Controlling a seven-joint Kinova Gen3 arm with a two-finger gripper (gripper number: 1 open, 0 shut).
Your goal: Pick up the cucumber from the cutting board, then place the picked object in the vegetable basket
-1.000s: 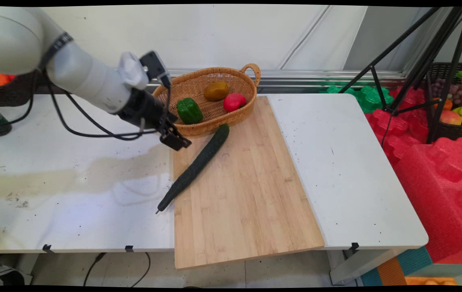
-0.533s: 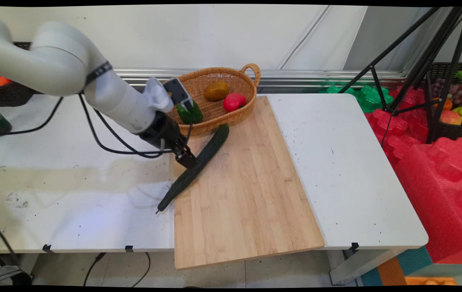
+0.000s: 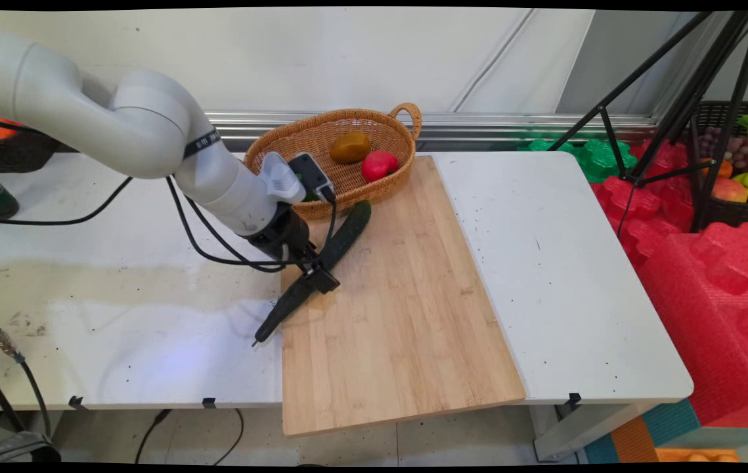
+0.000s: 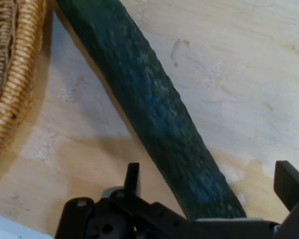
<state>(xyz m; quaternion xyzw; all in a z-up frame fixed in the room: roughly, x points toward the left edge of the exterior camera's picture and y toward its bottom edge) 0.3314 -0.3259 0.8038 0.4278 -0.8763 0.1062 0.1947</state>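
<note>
1. I see the cucumber [image 3: 321,266] lying diagonally on the cutting board [image 3: 406,315], stem end over the table [image 3: 117,315].
2. Tool [image 3: 318,279] spread open, straddling the cucumber's middle; contact unclear from here.
3. Wicker basket [image 3: 321,135] just beside the far tip.

The arm reaches in from the left, bent downward; the tool [image 3: 316,276] hangs low, fingers spread.
</note>
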